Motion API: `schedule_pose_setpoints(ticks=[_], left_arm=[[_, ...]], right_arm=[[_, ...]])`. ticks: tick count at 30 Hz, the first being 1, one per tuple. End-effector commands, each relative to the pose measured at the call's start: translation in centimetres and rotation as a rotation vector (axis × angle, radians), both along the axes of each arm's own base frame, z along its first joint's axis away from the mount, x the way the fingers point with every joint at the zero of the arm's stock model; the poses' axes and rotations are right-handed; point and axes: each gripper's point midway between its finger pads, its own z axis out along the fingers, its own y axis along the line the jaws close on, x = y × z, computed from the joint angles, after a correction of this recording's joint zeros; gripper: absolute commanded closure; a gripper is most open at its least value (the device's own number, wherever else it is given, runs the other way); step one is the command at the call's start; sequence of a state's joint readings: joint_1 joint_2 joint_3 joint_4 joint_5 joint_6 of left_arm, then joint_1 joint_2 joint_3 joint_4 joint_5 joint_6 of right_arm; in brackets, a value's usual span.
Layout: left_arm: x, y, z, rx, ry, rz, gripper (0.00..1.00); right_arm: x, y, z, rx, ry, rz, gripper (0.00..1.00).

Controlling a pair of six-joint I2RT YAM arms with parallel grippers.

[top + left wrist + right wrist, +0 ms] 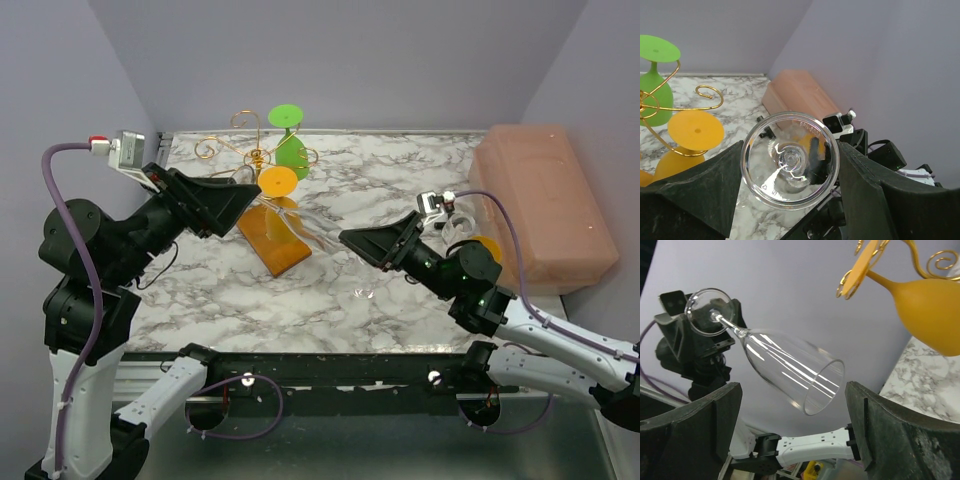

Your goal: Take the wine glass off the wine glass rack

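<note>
Black fingers (pixel 880 430) of the right gripper (pixel 348 240) are standing spread wide, gripping nothing, with the open mouth of the clear wine glass (pixel 785 365) just ahead of them. An orange glass (pixel 930 310) and a green glass (pixel 657 95) are hanging upside down on the gold wine glass rack (pixel 250 150), just right of the left gripper (pixel 248 200). That gripper is pinching the wine glass's foot, holding it level in the air between both grippers, clear of the scrolls.

Clear wine glass (pixel 785 367) sideways, foot in left pincer (pixel 790 161) — gold wire rack (pixel 258 157) upright
</note>
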State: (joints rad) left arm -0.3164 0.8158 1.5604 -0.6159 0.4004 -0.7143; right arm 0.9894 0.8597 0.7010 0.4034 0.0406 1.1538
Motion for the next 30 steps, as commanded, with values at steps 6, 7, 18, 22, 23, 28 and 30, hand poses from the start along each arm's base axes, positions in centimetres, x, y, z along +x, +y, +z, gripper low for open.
schedule_pose_setpoints(ticks=[6, 7, 18, 22, 23, 28, 30], left_arm=[[0.0, -0.7, 2.0, -0.081, -0.048, -0.040, 0.71], [0.1, -0.8, 2.0, -0.085, -0.049, -0.042, 0.71], [0.6, -1.0, 2.4, -0.145, -0.051, -0.050, 0.73], [0.8, -1.0, 2.2, -0.155, -0.046, -0.043, 0.73], [0.9, -0.9, 2.2, -0.158, -0.045, -0.038, 0.73], [1.4, -0.5, 1.8, -0.171, -0.036, -0.003, 0.73], [1.6, -0.5, 1.6, -0.173, -0.035, 0.004, 0.73]], right_arm=[[-2.3, -0.1, 4.3, 0.173, -0.123, 0.102, 0.15], [-2.4, -0.1, 4.4, 0.181, -0.129, 0.106, 0.16], [-3.8, -0.9, 6.2, 0.326, -0.220, 0.156, 0.31], [-4.3, -1.3, 7.1, 0.380, -0.256, 0.170, 0.38], [-4.3, -1.4, 7.2, 0.388, -0.262, 0.168, 0.40], [-4.3, -1.7, 8.0, 0.403, -0.281, 0.153, 0.49], [-4.3, -1.9, 8.4, 0.412, -0.291, 0.149, 0.53]])
